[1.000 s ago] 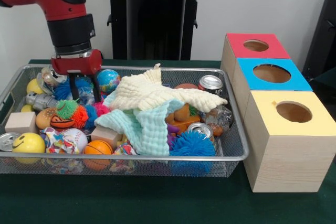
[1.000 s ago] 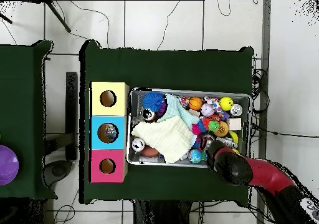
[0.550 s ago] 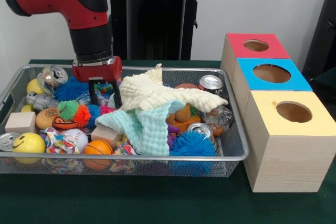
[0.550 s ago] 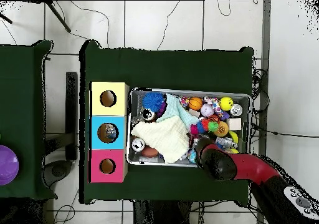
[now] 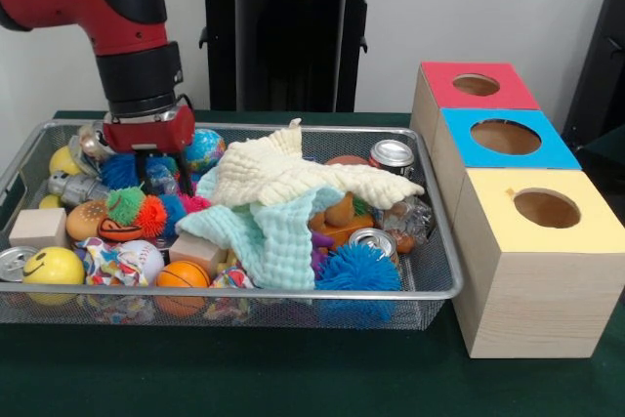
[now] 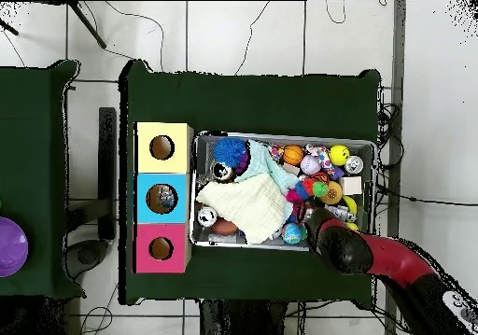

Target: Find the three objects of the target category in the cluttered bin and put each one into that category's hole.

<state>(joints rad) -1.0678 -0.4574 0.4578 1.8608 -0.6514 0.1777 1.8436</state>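
1. Bin of wire mesh sits on the green table, crammed with balls, cans, wooden blocks and two cloths; which category is wanted cannot be told.
2. Half a second ago the gripper stood nearer the cream cloth; it has swung back toward the far left corner, so the search goes on with nothing carried.
3. Its jaws stand wide open, empty, tips among the toys beside a globe ball.
4. Three boxes with holes, red, blue, yellow, wait beside the bin.
5. Both cloths, cream over mint, hide much underneath.
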